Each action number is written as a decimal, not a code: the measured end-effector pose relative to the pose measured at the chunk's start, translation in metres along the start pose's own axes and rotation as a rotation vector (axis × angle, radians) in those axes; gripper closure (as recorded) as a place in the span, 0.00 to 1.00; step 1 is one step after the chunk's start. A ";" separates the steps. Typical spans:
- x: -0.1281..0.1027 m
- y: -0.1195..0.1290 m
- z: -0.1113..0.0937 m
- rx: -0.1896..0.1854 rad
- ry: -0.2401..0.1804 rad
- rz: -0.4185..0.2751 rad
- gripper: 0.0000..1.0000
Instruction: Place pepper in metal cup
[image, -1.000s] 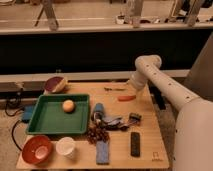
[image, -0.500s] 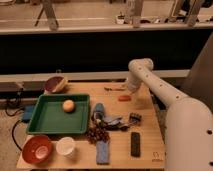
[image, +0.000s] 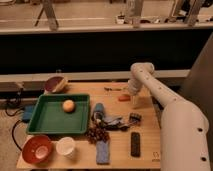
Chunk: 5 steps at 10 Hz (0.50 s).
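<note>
Pepper (image: 124, 98) is lying on the counter (image: 150, 131) near its far edge, long axis running left to right, just left of the tool (image: 136, 103) (spread or pressed together, I cannot tell), which is hanging beside it.

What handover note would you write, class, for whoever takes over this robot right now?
The gripper hangs low over the table at its far side, just right of the pepper in view; open or shut unclear. The pepper lies on the table, not in the metal cup, which sits right of the green tray, nearer the camera. Done: nothing placed. Left: grasp the pepper, carry it to the metal cup, release.
</note>
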 end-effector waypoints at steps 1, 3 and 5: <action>0.005 0.000 0.002 0.000 -0.002 0.018 0.20; 0.021 0.003 0.004 0.001 -0.002 0.060 0.24; 0.024 0.004 0.008 -0.007 -0.004 0.070 0.40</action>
